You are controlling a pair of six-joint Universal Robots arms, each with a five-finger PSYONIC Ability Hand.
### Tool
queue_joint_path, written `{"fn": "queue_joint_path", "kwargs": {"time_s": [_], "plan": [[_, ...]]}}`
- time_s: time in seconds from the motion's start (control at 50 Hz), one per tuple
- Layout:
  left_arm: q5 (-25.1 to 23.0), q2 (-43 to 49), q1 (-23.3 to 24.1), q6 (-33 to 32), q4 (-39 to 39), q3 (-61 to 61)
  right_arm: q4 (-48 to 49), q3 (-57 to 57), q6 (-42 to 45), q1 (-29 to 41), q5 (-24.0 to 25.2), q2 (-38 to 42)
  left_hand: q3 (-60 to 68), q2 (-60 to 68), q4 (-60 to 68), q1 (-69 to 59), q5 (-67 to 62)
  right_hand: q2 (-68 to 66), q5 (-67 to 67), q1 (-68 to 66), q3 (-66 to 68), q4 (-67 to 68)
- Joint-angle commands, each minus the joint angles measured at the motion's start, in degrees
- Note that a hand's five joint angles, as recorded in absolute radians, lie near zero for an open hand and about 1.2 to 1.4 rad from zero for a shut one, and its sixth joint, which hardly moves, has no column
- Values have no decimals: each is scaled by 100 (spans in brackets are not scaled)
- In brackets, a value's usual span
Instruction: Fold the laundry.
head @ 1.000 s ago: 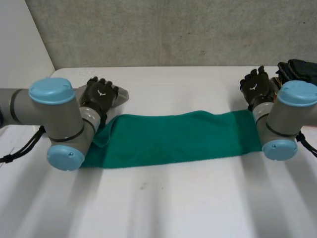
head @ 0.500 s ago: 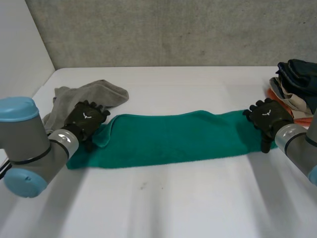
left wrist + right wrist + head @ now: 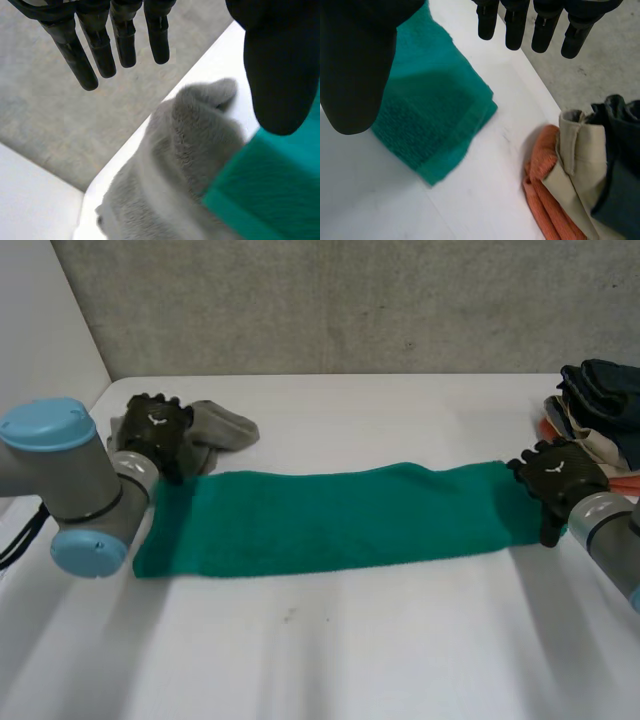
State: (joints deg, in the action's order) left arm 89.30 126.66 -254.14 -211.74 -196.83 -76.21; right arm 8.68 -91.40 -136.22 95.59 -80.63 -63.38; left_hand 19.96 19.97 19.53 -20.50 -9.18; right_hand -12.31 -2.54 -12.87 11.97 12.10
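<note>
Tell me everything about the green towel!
The green towel is fuzzy terry cloth, lying flat as a long strip across the white table. Its end by the right hand shows stacked layers, so it looks folded. Its other end's far corner meets a grey cloth by the left hand. Both hands are open, gripping nothing.

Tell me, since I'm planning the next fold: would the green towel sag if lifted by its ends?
Probably floppy: the green towel lies flat in folded layers, so its middle would likely sag. Its fuzzy pile looks grippy, unlikely to slip. Pushed, it may bunch.
</note>
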Motion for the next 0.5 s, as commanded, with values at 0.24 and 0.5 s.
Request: {"fn": "queue_joint_path", "kwargs": {"time_s": [0.24,0.5], "plan": [[-282,-1355,365,203,-171,-1520,-851,448,-19,-735,1093,423,1,0,44,53,-79,-1762,-1739,-1705,1796,1782],[-344,-1337,488,291,-180,-1581,-579,878,-19,-726,1506,1196,1,0,44,53,-79,-3490,-3467,-3434,3524,3511]]}}
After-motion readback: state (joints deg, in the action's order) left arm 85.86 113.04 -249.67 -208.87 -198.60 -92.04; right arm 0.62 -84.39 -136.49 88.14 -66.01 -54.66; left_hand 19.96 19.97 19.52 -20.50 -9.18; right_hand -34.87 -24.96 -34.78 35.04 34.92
